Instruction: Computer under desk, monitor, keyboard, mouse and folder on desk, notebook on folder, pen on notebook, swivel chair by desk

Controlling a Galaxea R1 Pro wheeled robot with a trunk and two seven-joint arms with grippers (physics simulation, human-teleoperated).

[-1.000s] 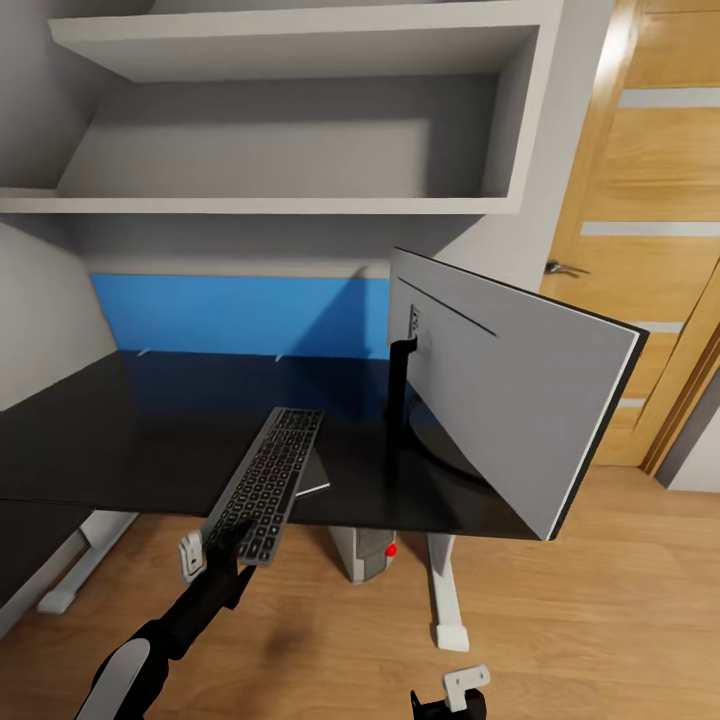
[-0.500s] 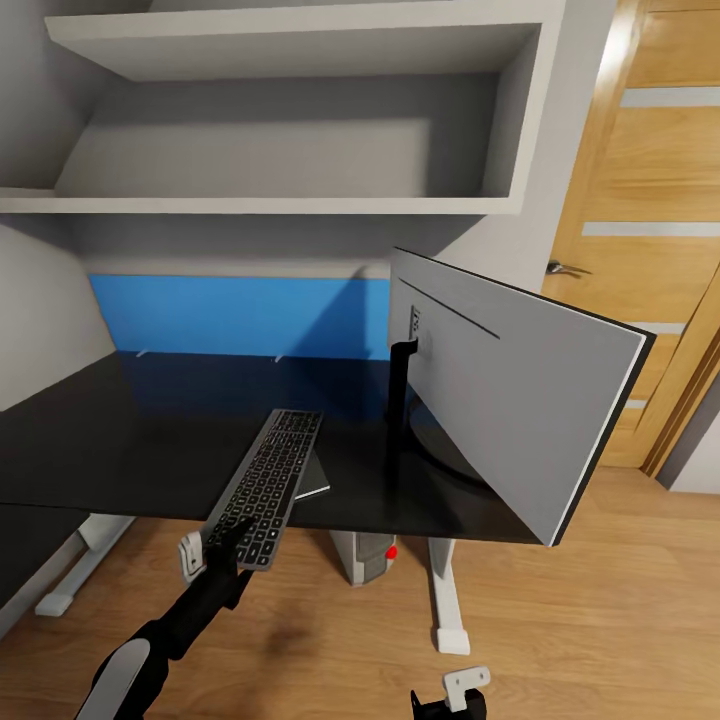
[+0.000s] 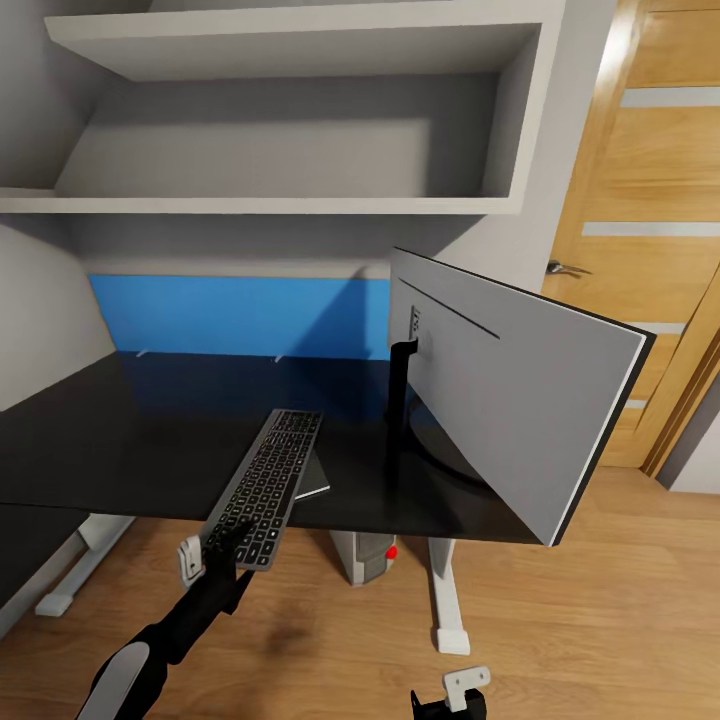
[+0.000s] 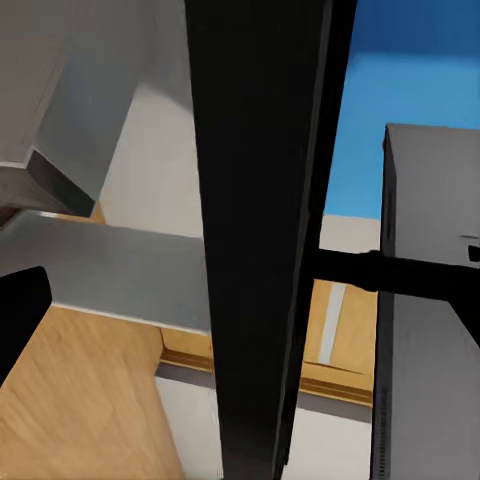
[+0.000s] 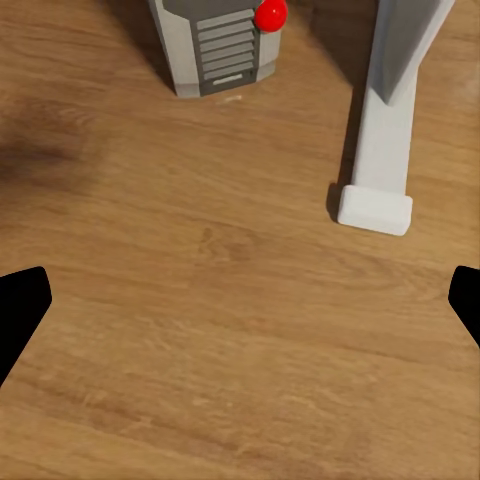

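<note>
The keyboard (image 3: 268,482) lies lengthwise across the front edge of the black desk (image 3: 120,440). Its near end hangs over the floor and its far part rests on the grey notebook (image 3: 317,477). My left gripper (image 3: 212,548) is open at that overhanging end, one finger on each side. In the left wrist view a fingertip (image 4: 20,312) stands well clear of the dark keyboard (image 4: 260,240). The monitor (image 3: 500,385) stands on the desk's right part, silver back towards me. The computer (image 3: 366,555) sits under the desk. My right gripper (image 3: 448,695) hangs open above the floor.
White shelving (image 3: 290,110) hangs over the desk and a blue panel (image 3: 230,315) runs along the wall behind it. An oak door (image 3: 650,230) is at the right. The desk's white foot bar (image 5: 385,150) stands beside the computer (image 5: 215,45) on the wood floor (image 5: 230,320).
The head view has shifted very slightly. Nothing else has visibly moved.
</note>
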